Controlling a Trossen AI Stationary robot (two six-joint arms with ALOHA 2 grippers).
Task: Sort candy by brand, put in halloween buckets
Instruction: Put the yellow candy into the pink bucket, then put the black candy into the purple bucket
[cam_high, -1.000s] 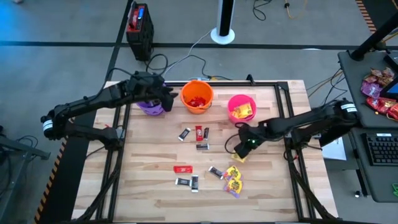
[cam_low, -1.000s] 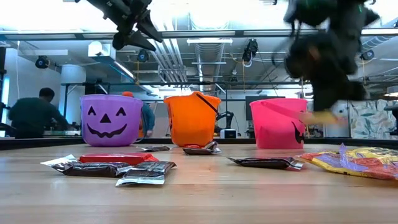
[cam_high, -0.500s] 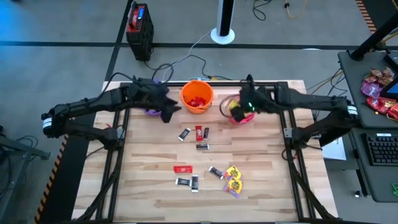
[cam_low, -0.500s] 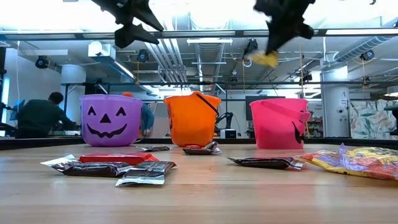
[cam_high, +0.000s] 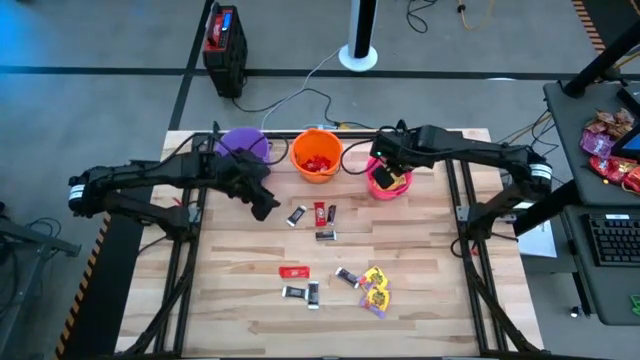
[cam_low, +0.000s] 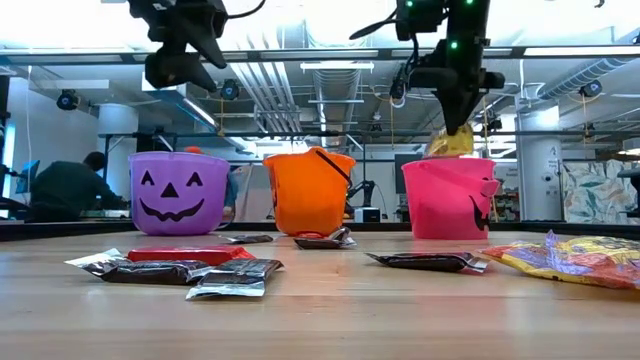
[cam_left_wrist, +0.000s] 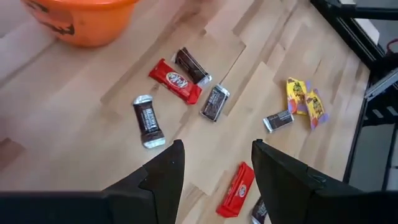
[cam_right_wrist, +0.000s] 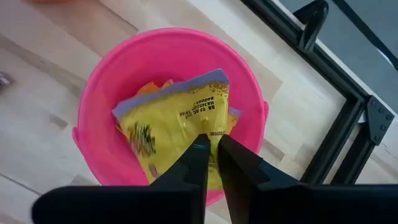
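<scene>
Right wrist view shows yellow packet (cam_right_wrist: 177, 127) inside pink bucket (cam_right_wrist: 99, 99)

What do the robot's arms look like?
Two skinny black arms made of jointed tubes, each with a white band near its elbow. The left end effector has two flat dark fingers. The right end effector has them too, with little green lights above.
</scene>
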